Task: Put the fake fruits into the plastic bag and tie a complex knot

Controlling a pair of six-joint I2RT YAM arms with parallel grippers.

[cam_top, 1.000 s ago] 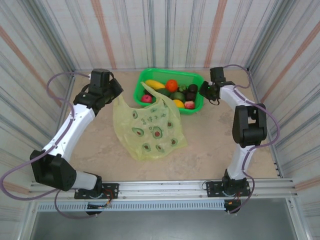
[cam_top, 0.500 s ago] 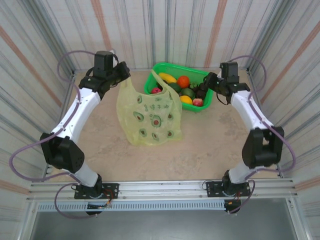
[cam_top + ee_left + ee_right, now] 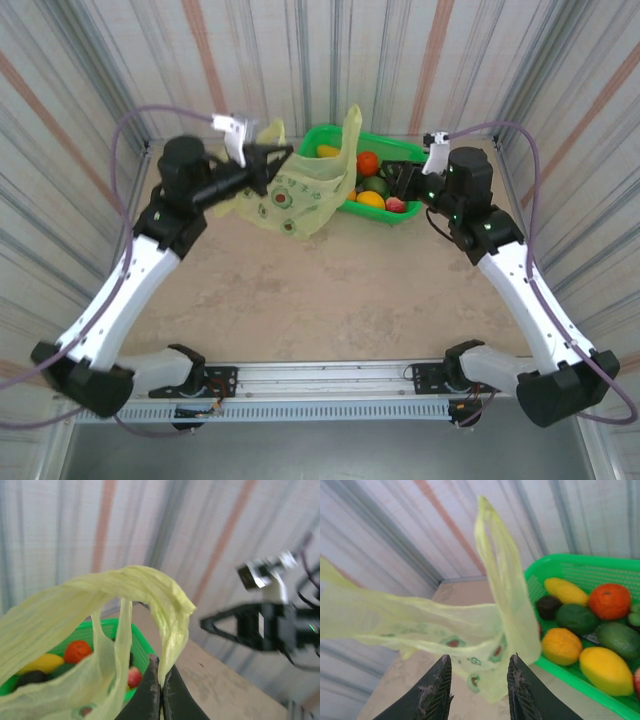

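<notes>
Yellow-green plastic bag (image 3: 300, 195), clamped in left hand (image 3: 161, 672), partly screens basket (image 3: 580, 559) of fake fruits (image 3: 610, 601), upper centre; right hand (image 3: 480, 667) apart.

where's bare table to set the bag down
Bare: the middle and near side of the beige tabletop, right up to the front rail. Crowded: the far edge, where the bright green plastic basket of fruit sits and the translucent yellow-green bag hangs raised beside it.

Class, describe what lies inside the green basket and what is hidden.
Inside the green basket lie an orange, a yellow mango, two green avocados and a dark mangosteen. The plastic bag hanging in front covers one corner, so any fruit there is hidden.
</notes>
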